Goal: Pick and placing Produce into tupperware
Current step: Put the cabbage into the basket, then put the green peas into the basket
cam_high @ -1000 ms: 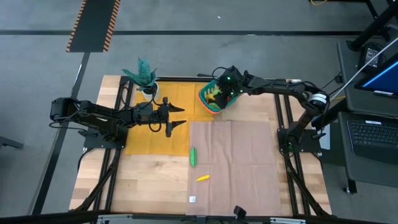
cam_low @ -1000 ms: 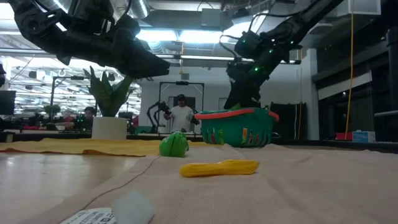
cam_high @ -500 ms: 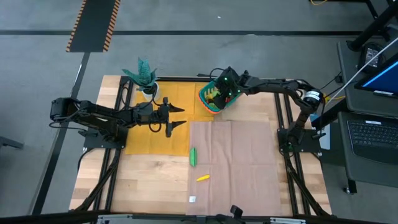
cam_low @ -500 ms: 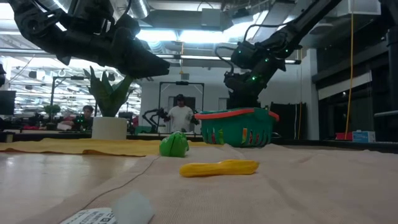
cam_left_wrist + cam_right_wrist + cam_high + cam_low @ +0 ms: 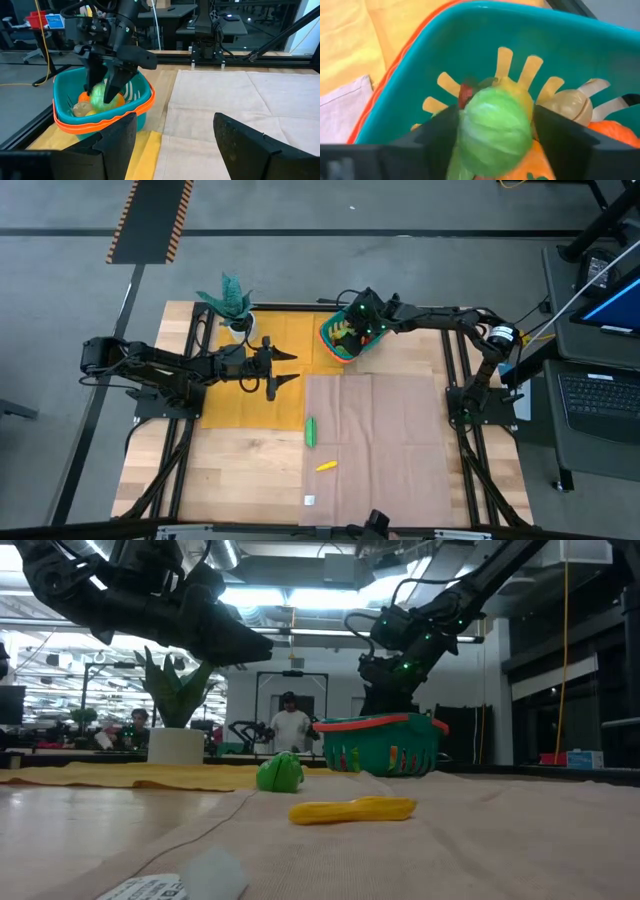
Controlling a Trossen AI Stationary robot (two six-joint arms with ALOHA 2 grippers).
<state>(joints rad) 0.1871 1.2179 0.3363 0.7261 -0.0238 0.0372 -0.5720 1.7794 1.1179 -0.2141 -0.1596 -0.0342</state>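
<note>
Now right gripper (image 5: pixel 106 85) over tupperware (image 5: pixel 65 120); green produce (image 5: pixel 492 131) between fingers.

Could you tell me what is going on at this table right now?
The right gripper is over the tupperware, its fingers on either side of a green produce piece above others inside. The left gripper waits open above the yellow cloth. A green piece and a yellow piece lie out on the brown cloth.
</note>
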